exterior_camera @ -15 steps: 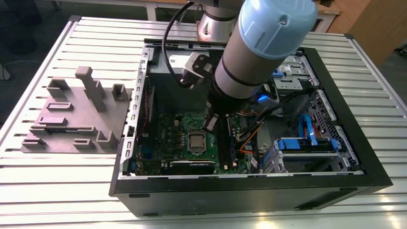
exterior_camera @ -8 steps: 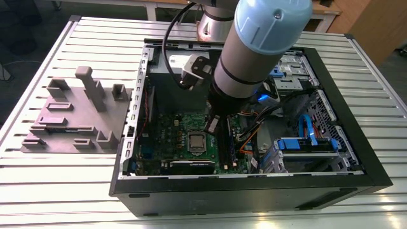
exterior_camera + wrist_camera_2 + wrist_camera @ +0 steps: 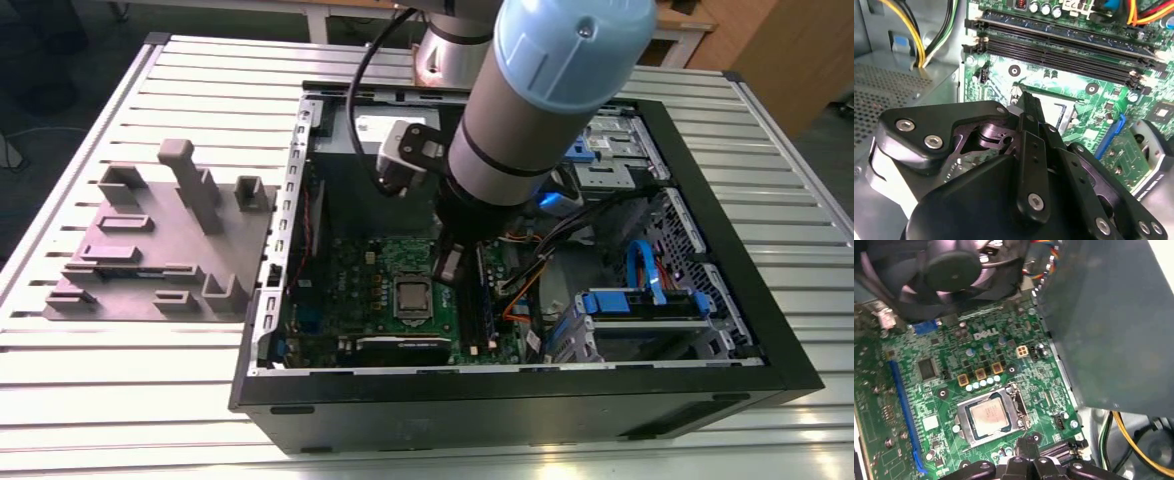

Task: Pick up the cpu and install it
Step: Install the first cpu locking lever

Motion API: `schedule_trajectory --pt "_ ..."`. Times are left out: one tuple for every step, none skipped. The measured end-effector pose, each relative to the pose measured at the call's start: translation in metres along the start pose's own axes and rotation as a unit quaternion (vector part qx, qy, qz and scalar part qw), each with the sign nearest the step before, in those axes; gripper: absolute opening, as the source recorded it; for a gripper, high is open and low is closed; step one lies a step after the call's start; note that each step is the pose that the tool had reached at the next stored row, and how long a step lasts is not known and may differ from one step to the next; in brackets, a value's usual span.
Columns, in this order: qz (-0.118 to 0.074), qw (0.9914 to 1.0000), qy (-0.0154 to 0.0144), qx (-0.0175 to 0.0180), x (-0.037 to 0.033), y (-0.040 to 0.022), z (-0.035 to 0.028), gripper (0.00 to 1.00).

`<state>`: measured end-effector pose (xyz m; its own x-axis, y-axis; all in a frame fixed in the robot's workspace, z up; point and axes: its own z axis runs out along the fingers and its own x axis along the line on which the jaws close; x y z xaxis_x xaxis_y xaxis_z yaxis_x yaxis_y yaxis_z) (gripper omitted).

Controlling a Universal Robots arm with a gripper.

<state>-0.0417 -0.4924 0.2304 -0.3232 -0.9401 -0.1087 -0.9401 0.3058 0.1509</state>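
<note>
gripper: the gripper (image 3: 1031,102) hung inside the open computer case (image 3: 747,330), low over the motherboard (image 3: 929,390). In both wrist views the two fingers looked pinched together with nothing between them.

cpu: the cpu (image 3: 988,415) lay in the socket (image 3: 961,426), shiny top up, with the metal frame all round it. In the exterior view it showed as a small pale square in the middle of the board, just to the exterior view's left of the arm.

gap: the fingertips were near the socket's edge, on the side toward the memory slots (image 3: 1064,45). They weren't touching the chip as far as I could see.

progress: my read was that the pick and the drop-in were done, since the chip was in its seat and the gripper was empty.

doing it well: I'd have checked that the chip sat flat, with an even rim of frame on all four sides. A tilted corner means bent contacts, so no pushing down on it.

watch out: the thin latch lever (image 3: 1018,399) ran just beside the chip, and the slots stood close to the fingers. Any move here needed to be straight and slow, with no sideways drag.

rest: the grey tray (image 3: 147,250) sat on the table (image 3: 80,400) outside the case, well apart from the arm.
</note>
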Motion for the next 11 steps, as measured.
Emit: schedule_trajectory --pt "-0.008 0.99997 0.0011 -0.0009 0.0 0.0 0.0001 0.11" --pt "-0.015 0.99989 0.0022 -0.0016 0.0 0.0 0.0001 0.11" --pt "-0.02 0.99979 0.003 -0.0016 0.0 0.0 0.0 0.11" --pt "-0.024 0.99969 0.0037 -0.0009 0.0001 0.0 0.0 0.11" --pt "-0.027 0.99963 0.0043 0.0003 0.0001 0.0002 0.0001 0.11" --pt "-0.029 0.99955 0.005 0.0017 0.0001 0.0003 0.0001 0.11" --pt "-0.032 0.99946 0.0059 0.0027 0.0002 0.0004 0.0002 0.11" --pt "-0.036 0.99933 0.0071 0.0027 0.0002 0.0004 0.0003 0.11" --pt "-0.04 0.99916 0.0081 0.0024 0.0002 0.0004 0.0004 0.11" --pt "-0.045 0.99896 0.0089 0.0019 0.0003 0.0005 0.0005 0.11" --pt "-0.047 0.99887 0.0092 0.0018 0.0003 0.0005 0.0004 0.11"
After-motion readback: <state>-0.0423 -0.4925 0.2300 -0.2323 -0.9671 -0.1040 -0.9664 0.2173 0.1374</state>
